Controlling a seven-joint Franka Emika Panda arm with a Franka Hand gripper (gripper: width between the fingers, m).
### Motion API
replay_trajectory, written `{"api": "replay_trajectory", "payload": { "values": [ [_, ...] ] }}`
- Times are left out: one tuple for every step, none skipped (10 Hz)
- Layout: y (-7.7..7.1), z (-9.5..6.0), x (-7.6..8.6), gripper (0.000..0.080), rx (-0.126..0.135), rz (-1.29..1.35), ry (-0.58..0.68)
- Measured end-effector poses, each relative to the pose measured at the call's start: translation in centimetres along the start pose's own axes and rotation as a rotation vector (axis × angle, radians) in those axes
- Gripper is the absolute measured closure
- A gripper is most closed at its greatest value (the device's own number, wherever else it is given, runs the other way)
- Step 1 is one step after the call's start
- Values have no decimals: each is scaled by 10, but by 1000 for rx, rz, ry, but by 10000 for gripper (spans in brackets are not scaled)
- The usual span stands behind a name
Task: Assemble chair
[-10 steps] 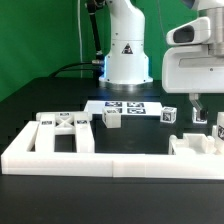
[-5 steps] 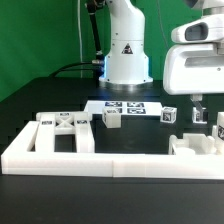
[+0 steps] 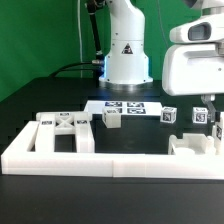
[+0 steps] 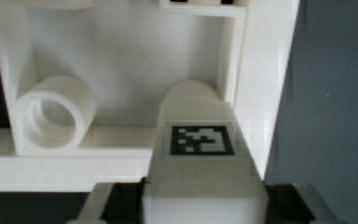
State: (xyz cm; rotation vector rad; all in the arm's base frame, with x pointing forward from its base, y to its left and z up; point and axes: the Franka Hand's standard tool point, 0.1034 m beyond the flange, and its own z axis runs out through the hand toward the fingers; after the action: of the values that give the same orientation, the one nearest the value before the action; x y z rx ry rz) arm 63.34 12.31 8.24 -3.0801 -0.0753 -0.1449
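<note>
Gripper (image 4: 206, 204) clamped around a tagged white chair leg (image 4: 199, 115), at the exterior view's right, behind the white rail (image 3: 100, 160).

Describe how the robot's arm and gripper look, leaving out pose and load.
The arm is glossy white and rounded, with a black triangle sticker on it and a blue light at its foot. Black cables run behind it. The gripper has a boxy white body, and its fingers are dark.
</note>
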Motion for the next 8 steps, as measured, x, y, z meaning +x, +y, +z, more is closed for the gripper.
{"api": "replay_trajectory", "payload": {
  "values": [
    [0,0,0,510,0,0,0],
    [0,0,0,510,1,69,0],
    [-1,0,0,510,3,180,-1],
    [-1,0,0,510,4,288,0],
    [0,0,-1,509,7,404,1],
    [-1,0,-1,509,12,559,-1],
    [-3,1,-1,508,18,718,-5],
    [-4,1,-2,508,23,852,-9]
  ]
}}
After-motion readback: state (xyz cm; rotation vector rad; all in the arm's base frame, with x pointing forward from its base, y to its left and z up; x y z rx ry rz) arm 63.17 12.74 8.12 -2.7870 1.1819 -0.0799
